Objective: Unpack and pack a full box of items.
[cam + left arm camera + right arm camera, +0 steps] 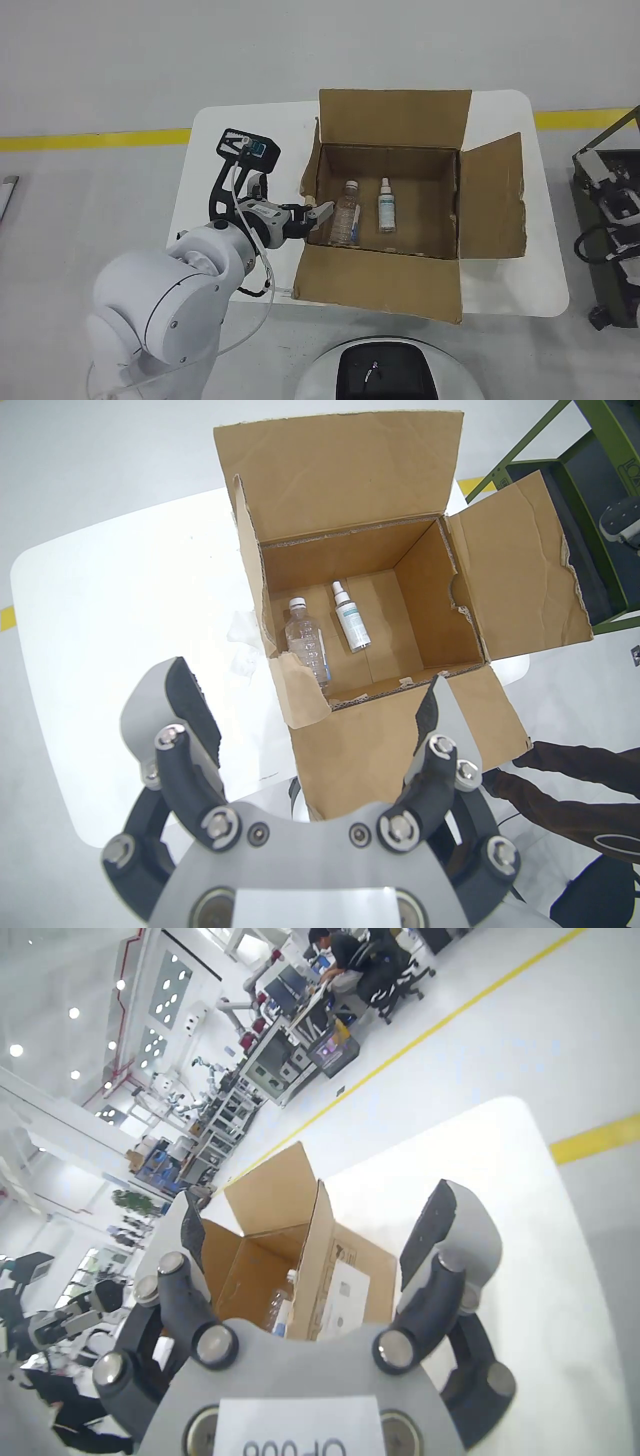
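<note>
Closest to the robot, L gripper (pixel 306 672) hangs high over the near-left corner of the box (pixel 430 590), jaws spread wide w/ nothing between, prob. poised to drop in for a pick. R gripper (pixel 316 1195) moves high up off to the right, past the table edge, jaws likewise released, empty. Box stands on the white table (pixel 125 600), flaps open so the inside is reachable. On its floor lie a clear water bottle (pixel 305 640) by the left wall and a spray bottle (pixel 350 620) just beside it, not touching, caps pointing away. Only 2 items inside; can't tell if unpacking's nearly done or packing's begun.
</note>
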